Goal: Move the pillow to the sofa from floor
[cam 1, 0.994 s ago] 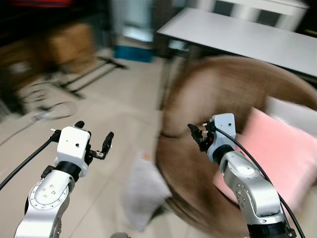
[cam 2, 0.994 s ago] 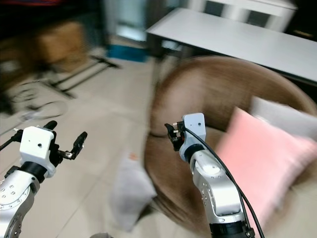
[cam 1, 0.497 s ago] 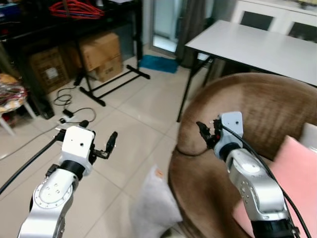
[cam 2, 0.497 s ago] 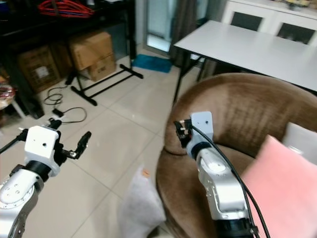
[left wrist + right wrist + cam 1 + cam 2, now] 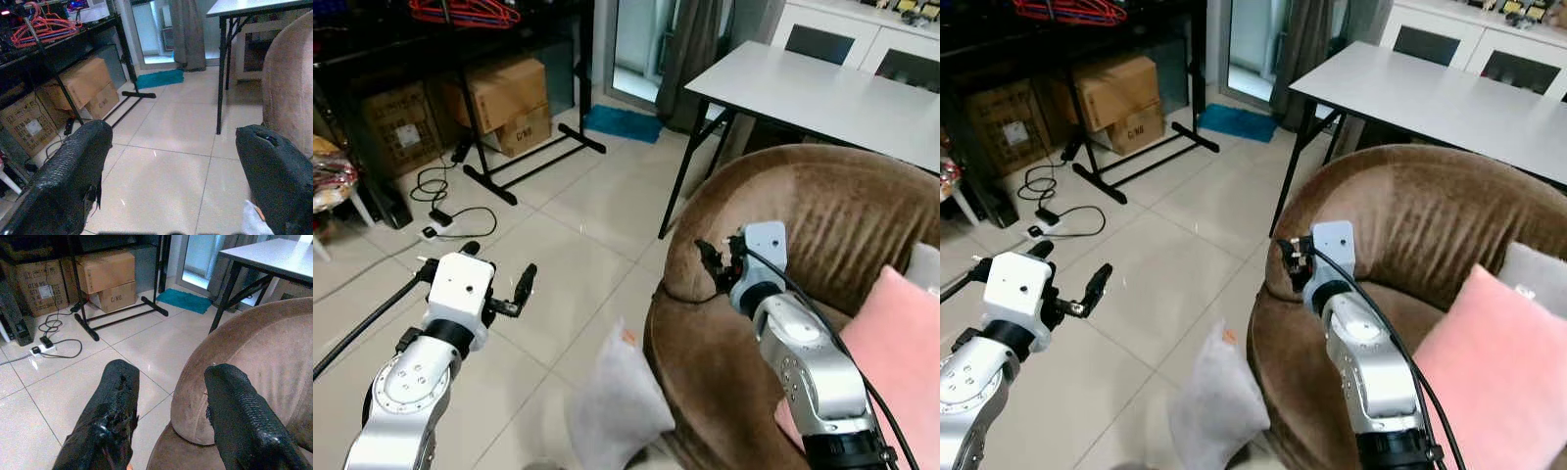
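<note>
- The pillow (image 5: 615, 401), pale grey-white, stands on edge on the tiled floor (image 5: 568, 255), leaning against the base of the brown sofa (image 5: 822, 225). It sits low between the two arms and is not held.
- The left end effector (image 5: 499, 279) hangs over bare floor above and to the left of the pillow, fingers spread and empty.
- The right end effector (image 5: 715, 262) is raised in front of the sofa's rounded arm, its fingers spread with nothing between them.
- Risk, judged: the pillow lies well below both end effectors, so the robot must bend or crouch; reaching from this height would likely miss.
- Risk, judged: the pillow is soft and propped against the sofa. A push from one side could tip it flat or wedge it under the sofa's curve, and a one-sided pinch may gather only cover fabric.
- Risk, judged: the right arm is close to the sofa arm and may brush the upholstery on descent.
- A pink cushion (image 5: 901, 343) already occupies part of the seat, which limits the landing space.
- The head views show the whole pillow and both arms; the left wrist view catches only a pale corner (image 5: 252, 218) of it.
- The right wrist view shows the sofa arm (image 5: 254, 357) near its fingers (image 5: 107, 426), closer than the head views suggest.
- A power strip and cable (image 5: 440, 220) lie on the floor further left.
</note>
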`<state>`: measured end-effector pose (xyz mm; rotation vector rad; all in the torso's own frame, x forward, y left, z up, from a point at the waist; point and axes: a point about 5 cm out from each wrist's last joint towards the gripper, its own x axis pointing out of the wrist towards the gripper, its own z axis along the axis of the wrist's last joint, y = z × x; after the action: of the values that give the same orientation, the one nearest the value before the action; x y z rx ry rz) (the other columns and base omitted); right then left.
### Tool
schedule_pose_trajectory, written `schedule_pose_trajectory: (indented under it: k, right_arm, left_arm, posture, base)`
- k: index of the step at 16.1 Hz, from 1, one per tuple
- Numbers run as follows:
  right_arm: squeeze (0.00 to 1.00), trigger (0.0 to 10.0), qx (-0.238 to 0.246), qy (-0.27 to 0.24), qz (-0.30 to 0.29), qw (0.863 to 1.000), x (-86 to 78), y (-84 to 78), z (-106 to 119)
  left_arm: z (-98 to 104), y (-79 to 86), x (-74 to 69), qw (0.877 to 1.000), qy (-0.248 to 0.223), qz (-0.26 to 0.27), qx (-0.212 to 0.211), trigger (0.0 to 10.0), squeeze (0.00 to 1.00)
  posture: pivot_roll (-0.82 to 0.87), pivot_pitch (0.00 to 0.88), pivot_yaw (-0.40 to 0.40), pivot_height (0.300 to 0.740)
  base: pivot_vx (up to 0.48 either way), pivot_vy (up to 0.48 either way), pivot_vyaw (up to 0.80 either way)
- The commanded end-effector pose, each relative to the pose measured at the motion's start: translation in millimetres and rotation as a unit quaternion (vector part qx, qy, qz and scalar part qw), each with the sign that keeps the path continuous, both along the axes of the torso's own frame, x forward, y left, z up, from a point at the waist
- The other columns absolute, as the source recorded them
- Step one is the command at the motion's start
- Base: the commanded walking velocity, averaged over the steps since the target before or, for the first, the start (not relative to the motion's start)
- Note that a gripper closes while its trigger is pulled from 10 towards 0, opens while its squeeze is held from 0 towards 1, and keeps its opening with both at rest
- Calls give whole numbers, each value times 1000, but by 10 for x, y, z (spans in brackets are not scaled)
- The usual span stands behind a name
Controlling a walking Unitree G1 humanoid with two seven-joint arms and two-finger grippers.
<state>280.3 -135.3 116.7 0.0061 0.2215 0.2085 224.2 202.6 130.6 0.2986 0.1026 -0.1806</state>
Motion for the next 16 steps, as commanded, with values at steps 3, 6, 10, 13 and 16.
schedule_pose_trajectory:
  k: [3, 6, 10, 13, 16]
  right_arm:
    - [0, 10000, -5, -1, -1, 1000, 29, -11, -10]
    - [0, 10000, -3, 3, 0, 1000, 20, -8, -35]
    - [0, 10000, 4, 13, 2, 1000, 6, 20, -91]
    - [0, 10000, 0, 18, 7, 1000, 13, 32, -108]
    - [0, 10000, -15, 24, 20, 999, 21, 41, -125]
  left_arm:
    - [-32, -55, -14, 1000, 18, -16, -13, 10000, 0]
    - [-43, -45, -14, 1000, 8, -14, -1, 10000, 0]
    - [-55, -8, -19, 1000, 0, -3, 15, 10000, 0]
    - [-51, -20, -29, 1000, -8, -8, 11, 10000, 0]
    - [-48, -7, -48, 1000, -10, -8, 6, 10000, 0]
  posture:
    - [-77, 0, -76, 645]
    - [-73, 0, -79, 610]
    - [-70, 0, -80, 570]
    - [-66, 0, -88, 535]
    - [-61, 0, -95, 520]
  base:
    - [0, 0, 0]
    - [0, 0, 0]
    - [0, 0, 0]
    - [0, 0, 0]
    - [0, 0, 0]
